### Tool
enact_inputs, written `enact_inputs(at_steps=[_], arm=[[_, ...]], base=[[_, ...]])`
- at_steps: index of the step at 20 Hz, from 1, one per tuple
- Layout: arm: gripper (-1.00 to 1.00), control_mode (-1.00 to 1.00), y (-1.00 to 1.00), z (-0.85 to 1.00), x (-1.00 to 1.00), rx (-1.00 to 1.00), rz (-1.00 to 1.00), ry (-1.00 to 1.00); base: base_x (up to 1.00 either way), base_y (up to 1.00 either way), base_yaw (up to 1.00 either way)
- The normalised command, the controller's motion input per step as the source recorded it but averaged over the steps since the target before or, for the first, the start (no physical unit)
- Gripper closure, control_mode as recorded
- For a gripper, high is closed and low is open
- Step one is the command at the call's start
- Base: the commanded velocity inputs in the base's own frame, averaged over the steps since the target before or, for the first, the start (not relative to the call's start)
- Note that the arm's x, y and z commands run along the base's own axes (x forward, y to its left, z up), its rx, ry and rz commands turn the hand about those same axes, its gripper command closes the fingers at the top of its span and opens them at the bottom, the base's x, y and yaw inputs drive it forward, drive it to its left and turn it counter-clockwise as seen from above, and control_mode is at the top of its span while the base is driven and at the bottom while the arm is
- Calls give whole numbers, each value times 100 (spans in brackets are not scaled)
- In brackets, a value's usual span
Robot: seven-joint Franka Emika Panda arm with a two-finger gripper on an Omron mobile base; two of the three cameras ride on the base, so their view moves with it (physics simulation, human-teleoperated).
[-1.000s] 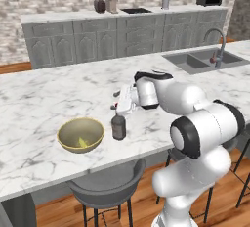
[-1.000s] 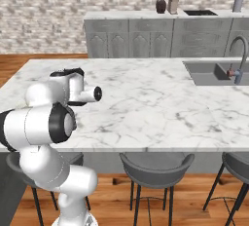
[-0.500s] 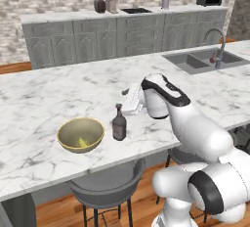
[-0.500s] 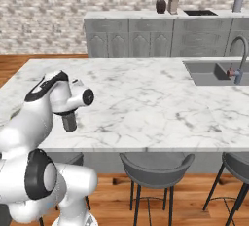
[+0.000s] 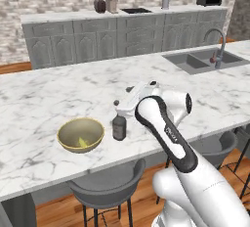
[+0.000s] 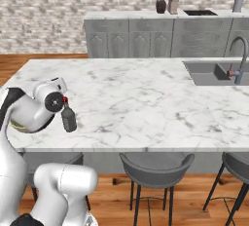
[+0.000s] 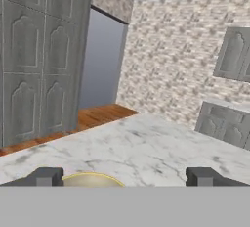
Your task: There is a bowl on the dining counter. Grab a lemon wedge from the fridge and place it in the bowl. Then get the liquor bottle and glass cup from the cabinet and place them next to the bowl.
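A yellow-green bowl (image 5: 80,134) sits on the marble dining counter (image 5: 58,89), with a lemon wedge (image 5: 83,144) lying inside it. Just right of the bowl stands the dark liquor bottle (image 5: 118,127), upright and free; it also shows in the right base view (image 6: 68,119). My gripper (image 5: 122,96) hovers a little above the bottle, open and holding nothing. In the hand view the gripper (image 7: 124,178) looks across the counter, and the bowl's rim (image 7: 91,178) peeks up between the fingertips (image 7: 46,177).
A sink with a faucet (image 5: 215,55) is set into the counter at the right. Grey stools (image 5: 105,187) stand along the near edge. Cabinets and a back counter (image 5: 122,30) run along the far wall. Bare marble lies right of the bottle.
My arm has swung its elbow from the right side round to the front. The hand stays above the bottle and open. Bottle and bowl have not moved.
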Motion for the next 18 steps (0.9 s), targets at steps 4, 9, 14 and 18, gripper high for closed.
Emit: enact_inputs(at_steps=[4,9,14,18], arm=[[-100,-100,0,100,-79,0,-12,16],[-100,-100,0,100,-75,2,-11,21],[-100,-100,0,84,-66,2,-11,28],[-100,-100,0,44,-75,2,-8,28]], base=[[0,0,0],[0,0,0],[0,0,0],[0,0,0]])
